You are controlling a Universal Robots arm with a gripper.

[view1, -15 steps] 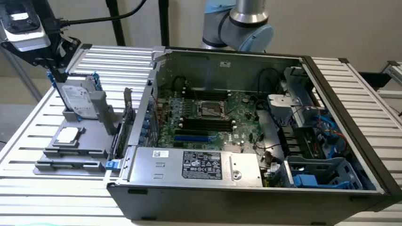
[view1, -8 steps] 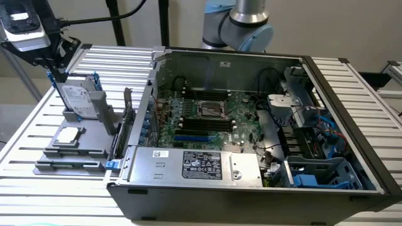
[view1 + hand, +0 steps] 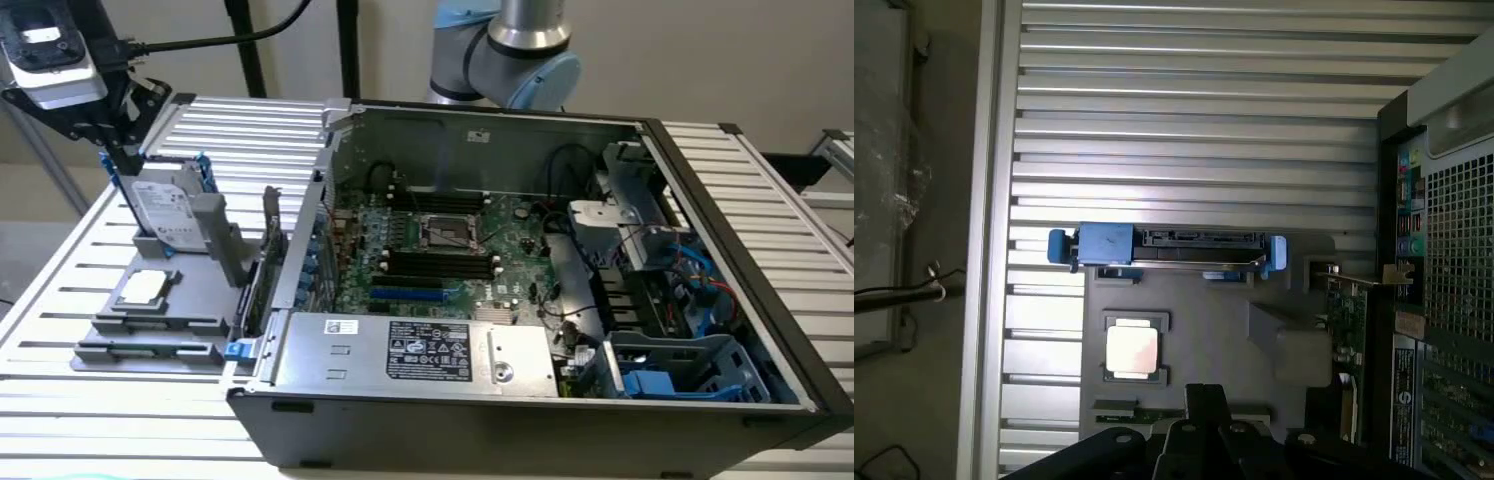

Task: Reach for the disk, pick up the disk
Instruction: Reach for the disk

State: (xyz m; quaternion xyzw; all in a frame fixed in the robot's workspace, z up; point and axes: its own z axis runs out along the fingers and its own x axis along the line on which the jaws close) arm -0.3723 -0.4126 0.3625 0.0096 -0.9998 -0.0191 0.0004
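The gripper point(image 3: 122, 157) hangs at the far end of the exterior view's left, its black fingers pressed together with nothing between them, just above the upper far corner of the disk point(image 3: 171, 212). The disk stands on edge in a grey holder point(image 3: 194, 292) on the slatted metal table point(image 3: 60, 265), label facing outward and its blue frame along the top. In the wrist view the disk point(image 3: 1184, 245) shows edge-on, blue tabs at both ends, at the far edge of the holder point(image 3: 1204, 330), while the closed gripper point(image 3: 1206, 398) stands apart from it above the holder's other end. A small square silver chip point(image 3: 144, 288) lies flat on the holder nearer the camera. To the exterior view's right of the holder sits an open computer case point(image 3: 467, 135), with a silver box bearing a black label point(image 3: 334, 350) at its near edge.
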